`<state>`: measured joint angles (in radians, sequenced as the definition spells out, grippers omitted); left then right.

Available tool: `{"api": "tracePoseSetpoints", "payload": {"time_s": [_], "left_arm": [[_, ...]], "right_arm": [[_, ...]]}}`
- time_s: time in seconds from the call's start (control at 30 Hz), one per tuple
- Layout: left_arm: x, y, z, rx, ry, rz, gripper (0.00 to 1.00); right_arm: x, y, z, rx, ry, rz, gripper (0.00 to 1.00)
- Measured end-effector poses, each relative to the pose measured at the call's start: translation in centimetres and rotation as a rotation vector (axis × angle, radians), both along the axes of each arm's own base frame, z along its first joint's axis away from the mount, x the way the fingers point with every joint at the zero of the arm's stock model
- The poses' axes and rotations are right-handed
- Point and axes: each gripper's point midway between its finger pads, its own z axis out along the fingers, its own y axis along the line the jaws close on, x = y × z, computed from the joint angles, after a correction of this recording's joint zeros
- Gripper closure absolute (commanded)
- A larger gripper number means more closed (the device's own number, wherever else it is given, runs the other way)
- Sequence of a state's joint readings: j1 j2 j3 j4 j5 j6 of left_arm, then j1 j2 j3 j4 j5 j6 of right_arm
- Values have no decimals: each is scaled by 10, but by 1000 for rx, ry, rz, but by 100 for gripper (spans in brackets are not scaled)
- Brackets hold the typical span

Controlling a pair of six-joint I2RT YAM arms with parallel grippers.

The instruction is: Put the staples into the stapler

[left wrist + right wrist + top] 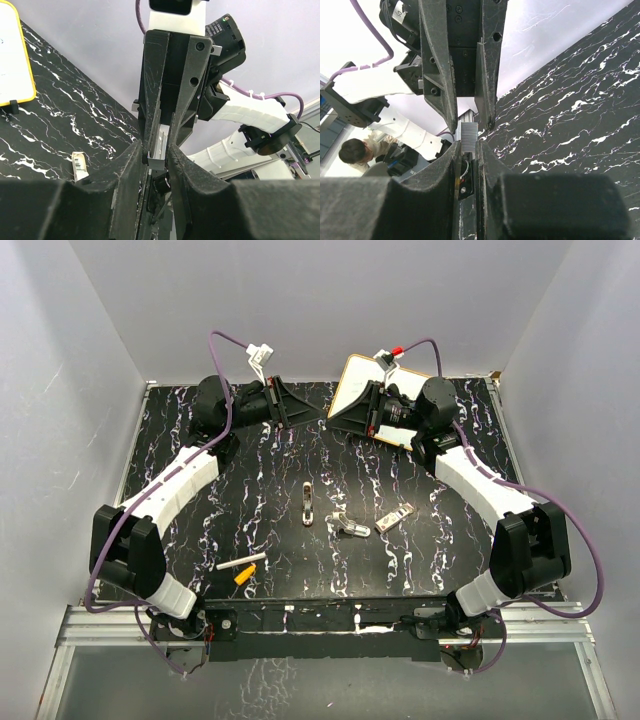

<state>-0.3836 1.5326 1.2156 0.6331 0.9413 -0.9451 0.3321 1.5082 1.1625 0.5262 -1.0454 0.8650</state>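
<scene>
While the strip of staples [469,137] hangs in the air at the far side of the bench [190,515], passed between the two arms, the loading itself has not begun. The right end effector [468,146] is pressed together on the strip and pinches it by its flat sides. The left end effector [156,151] faces it tip to tip, its fingers standing close on either side of the same strip. Whether they already press on it I cannot tell.

What I take for the stapler [350,525] lies on the bench well below and apart from both arms, near the middle, with its two slim halves seemingly swung apart. No end effector touches it. Two other small pale pieces lie beside it, one to its left and one to its right, and I cannot make out what they are. A white stick [241,563] and an orange piece [245,576] lie together nearer the left arm's base.

By my judgement, the staples are picked up and the stapler may be open, which is the early part. Left to do:
- settle the strip in one firm grip
- carry it down to the stapler
- slide it into the channel
- shut the halves
</scene>
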Motion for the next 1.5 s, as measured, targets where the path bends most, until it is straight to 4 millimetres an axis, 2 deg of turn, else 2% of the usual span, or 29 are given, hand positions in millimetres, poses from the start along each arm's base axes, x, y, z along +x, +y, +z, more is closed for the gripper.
{"api": "tracePoseSetpoints", "payload": {"time_s": [0.33, 0.57, 0.63, 0.77, 0.87, 0.93, 1.03, 1.17, 1.27, 1.37, 1.43, 1.5], "left_arm": [[1, 0, -1, 7, -2, 4, 82], [1, -1, 0, 14, -9, 4, 92], [1, -1, 0, 16, -13, 6, 96], [2, -2, -2, 25, -16, 10, 100], [4, -2, -4, 46, -24, 16, 100], [6, -1, -8, 80, -42, 27, 100], [12, 3, -17, 155, -76, 61, 100], [15, 16, -35, 300, -134, 128, 100], [12, 33, -47, 418, -190, 179, 100], [5, 51, -51, 522, -256, 224, 100], [-2, 63, -47, 570, -313, 250, 100], [-9, 74, -42, 603, -371, 274, 100]], "right_arm": [[1, 0, -1, -6, -25, -6, 91], [2, 0, -1, -6, -26, -8, 88], [2, 0, -1, -6, -26, -8, 83], [2, 0, -2, -8, -27, -8, 67], [3, 0, -4, -16, -44, -10, 48], [3, -2, -9, -36, -55, -14, 41], [6, -10, -18, -83, -80, -35, 35], [13, -27, -29, -161, -165, -95, 34], [28, -34, -42, -235, -246, -170, 34], [46, -23, -71, -340, -314, -226, 35], [55, -5, -102, -414, -331, -215, 34], [61, 13, -142, -483, -320, -179, 33]]}}
